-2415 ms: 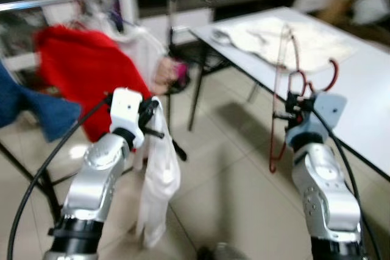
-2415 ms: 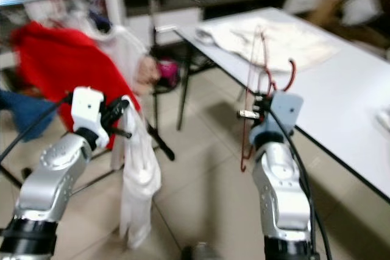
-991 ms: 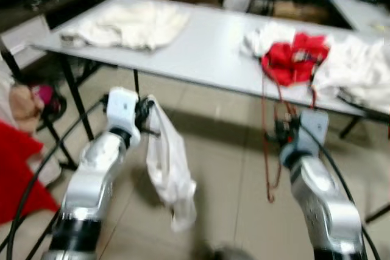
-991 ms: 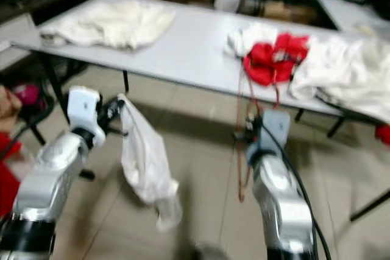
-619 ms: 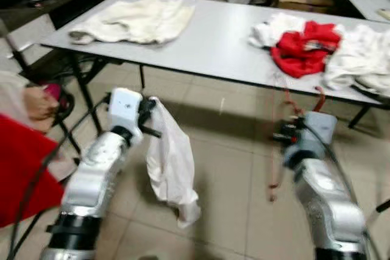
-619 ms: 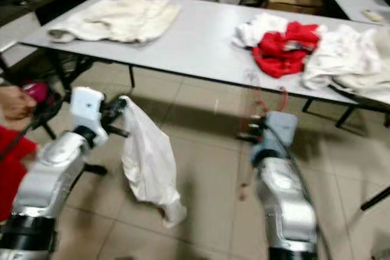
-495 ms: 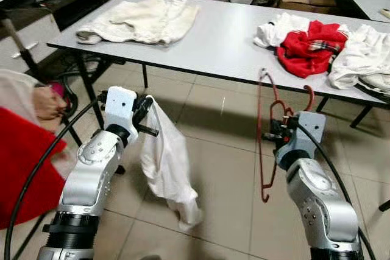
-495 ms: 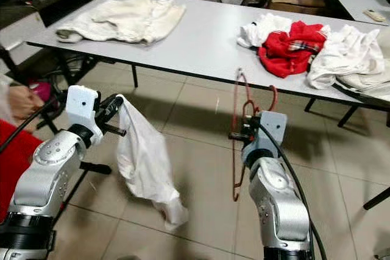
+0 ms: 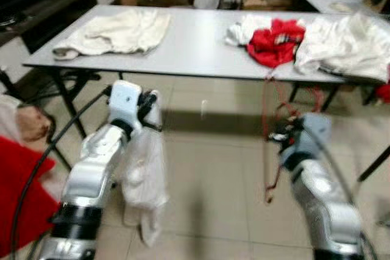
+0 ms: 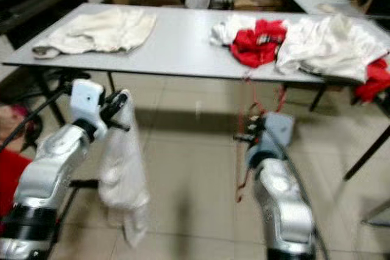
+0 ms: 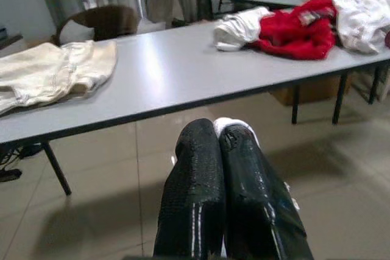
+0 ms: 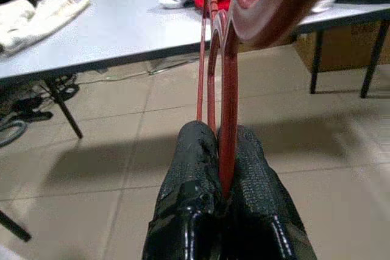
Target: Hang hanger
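White garment (image 9: 143, 175) now hanging straighter below closed left gripper (image 11: 220, 144), right gripper (image 12: 218, 150) clamped on red hanger (image 12: 226, 71), both before grey table (image 9: 183, 47).

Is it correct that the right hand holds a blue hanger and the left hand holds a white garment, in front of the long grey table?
Not quite: the hanger is red, not blue, as the right wrist view shows. The right hand is shut on it, the left hand holds the white garment, and the long grey table stands ahead.
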Controlling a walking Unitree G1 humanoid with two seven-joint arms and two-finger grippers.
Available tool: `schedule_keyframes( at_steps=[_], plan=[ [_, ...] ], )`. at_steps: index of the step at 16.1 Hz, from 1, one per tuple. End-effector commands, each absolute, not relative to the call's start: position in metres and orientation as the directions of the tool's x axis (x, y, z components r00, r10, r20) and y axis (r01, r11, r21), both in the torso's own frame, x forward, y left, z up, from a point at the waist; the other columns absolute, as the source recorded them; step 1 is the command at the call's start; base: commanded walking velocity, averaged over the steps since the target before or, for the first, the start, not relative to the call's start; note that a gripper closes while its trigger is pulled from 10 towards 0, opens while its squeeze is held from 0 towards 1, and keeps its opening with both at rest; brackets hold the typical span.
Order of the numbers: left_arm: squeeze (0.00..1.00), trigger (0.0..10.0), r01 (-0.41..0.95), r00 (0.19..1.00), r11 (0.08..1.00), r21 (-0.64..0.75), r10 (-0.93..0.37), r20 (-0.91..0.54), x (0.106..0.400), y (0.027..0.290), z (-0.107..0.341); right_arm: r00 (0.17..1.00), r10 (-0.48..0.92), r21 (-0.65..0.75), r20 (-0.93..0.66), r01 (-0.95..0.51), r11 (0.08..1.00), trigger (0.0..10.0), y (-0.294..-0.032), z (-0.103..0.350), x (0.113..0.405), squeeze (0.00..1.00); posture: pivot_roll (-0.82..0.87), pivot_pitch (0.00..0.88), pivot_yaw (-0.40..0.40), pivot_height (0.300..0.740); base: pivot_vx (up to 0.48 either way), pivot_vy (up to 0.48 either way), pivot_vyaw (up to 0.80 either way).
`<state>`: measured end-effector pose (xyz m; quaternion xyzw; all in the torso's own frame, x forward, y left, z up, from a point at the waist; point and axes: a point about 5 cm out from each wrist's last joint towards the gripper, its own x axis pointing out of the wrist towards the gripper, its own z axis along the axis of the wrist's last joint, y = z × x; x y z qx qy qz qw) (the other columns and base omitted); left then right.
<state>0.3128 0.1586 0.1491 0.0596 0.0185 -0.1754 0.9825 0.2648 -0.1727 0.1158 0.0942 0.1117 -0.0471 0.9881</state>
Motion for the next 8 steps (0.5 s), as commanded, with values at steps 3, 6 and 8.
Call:
schedule_keyframes(
  at_steps=[3,6,8],
  plan=[
    [0.00,10.0,0.333,0.943,0.935,0.124,-0.329,-0.047,0.3140,0.1644,0.1513,0.973,-0.047,0.195,-0.226,0.093,0.976,10.0,-0.1653,0.1173,0.2657,0.00,-0.10,0.000,0.045,0.740,0.000,0.331,0.00],
    [0.00,10.0,0.333,0.943,0.936,0.114,-0.329,-0.050,0.3121,0.1620,0.1485,0.973,-0.045,0.196,-0.226,0.091,0.976,10.0,-0.1668,0.1176,0.2665,0.00,-0.09,0.000,0.040,0.740,0.000,0.334,0.00],
    [0.00,10.0,0.339,0.941,0.934,0.114,-0.335,-0.052,0.3116,0.1619,0.1484,0.974,-0.039,0.198,-0.223,0.085,0.976,10.0,-0.1650,0.1189,0.2664,0.00,-0.10,0.000,0.047,0.740,0.000,0.334,0.00]
  ],
)
